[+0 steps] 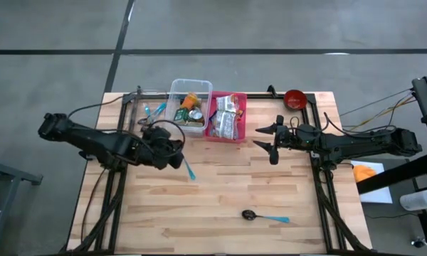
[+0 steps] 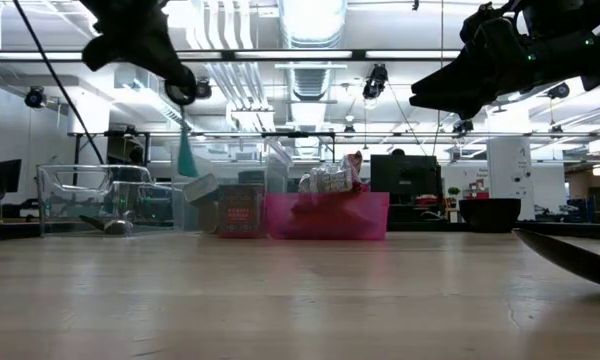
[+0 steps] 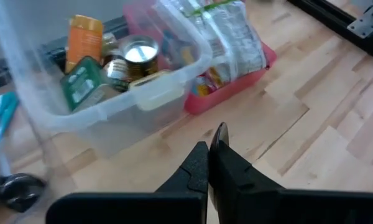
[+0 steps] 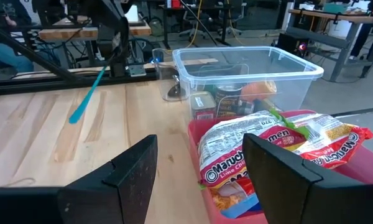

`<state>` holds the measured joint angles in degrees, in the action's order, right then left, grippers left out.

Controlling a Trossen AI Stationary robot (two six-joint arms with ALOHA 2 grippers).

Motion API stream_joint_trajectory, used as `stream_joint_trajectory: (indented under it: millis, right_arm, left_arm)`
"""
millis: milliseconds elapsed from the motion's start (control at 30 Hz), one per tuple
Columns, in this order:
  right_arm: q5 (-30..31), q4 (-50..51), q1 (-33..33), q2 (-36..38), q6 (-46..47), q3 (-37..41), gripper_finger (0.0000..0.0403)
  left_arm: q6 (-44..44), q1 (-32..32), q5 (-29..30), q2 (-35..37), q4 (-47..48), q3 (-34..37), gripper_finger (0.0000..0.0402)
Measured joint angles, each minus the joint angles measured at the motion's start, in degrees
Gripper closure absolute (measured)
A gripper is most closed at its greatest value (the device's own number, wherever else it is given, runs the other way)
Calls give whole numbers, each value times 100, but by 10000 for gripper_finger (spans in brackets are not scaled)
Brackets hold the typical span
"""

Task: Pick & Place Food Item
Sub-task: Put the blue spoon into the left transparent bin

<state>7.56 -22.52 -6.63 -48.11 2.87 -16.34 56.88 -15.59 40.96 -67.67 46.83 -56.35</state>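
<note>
A: Containers?

B: Biggest is the clear plastic bin (image 1: 190,87), just ahead of the left gripper (image 3: 212,146). Inside: an open-top tin can (image 3: 138,53), an orange canister (image 3: 84,34), a green box (image 3: 81,82); more underneath, can't make it out. Next to it, touching, the pink bin (image 1: 220,132), sitting between the two grippers. It holds Maruchan ramen packs (image 4: 280,146), stacked above the rim. Small red bowl (image 1: 294,98) at the table's far edge, beyond the right gripper (image 1: 268,140); contents not visible.

A: Grippers?

B: Left one's fingers are pinched tight on a thin teal-handled utensil (image 1: 188,169); the handle hangs out below the gripper, above the table. Which kind of utensil I can't tell, since the head is hidden in the fingers. Right gripper is partly open, nothing between the fingers, hovering just beside the pink bin, pointed at the ramen.

A: Anything else loose?

B: Teal-handled spoon (image 1: 265,216) on the table, well away from both grippers, near side. More teal utensils (image 1: 155,110) beside the clear bin, partly cut off behind the left arm.
</note>
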Motion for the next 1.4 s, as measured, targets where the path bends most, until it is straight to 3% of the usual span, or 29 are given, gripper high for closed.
stream_joint_trajectory:
  millis: [200,533,700,867,1067,1400]
  right_arm:
    - [0,0,0,0,-2,-1,168]
    - [0,-1,0,1,2,-2,168]
    - [0,0,2,0,4,-1,168]
    - [1,0,1,0,6,-2,168]
    - [2,0,1,1,2,0,168]
    - [1,0,0,1,-1,-1,168]
  left_arm:
    - [61,0,403,545,1056,-179,398]
    - [-138,144,1561,1616,2505,-606,398]
    - [-147,632,1854,1993,2835,-676,398]
    - [-343,1598,1951,2144,2988,-676,398]
    - [-1004,3071,1373,2125,3001,-626,398]
    - [-2826,5333,-469,1662,2090,-345,398]
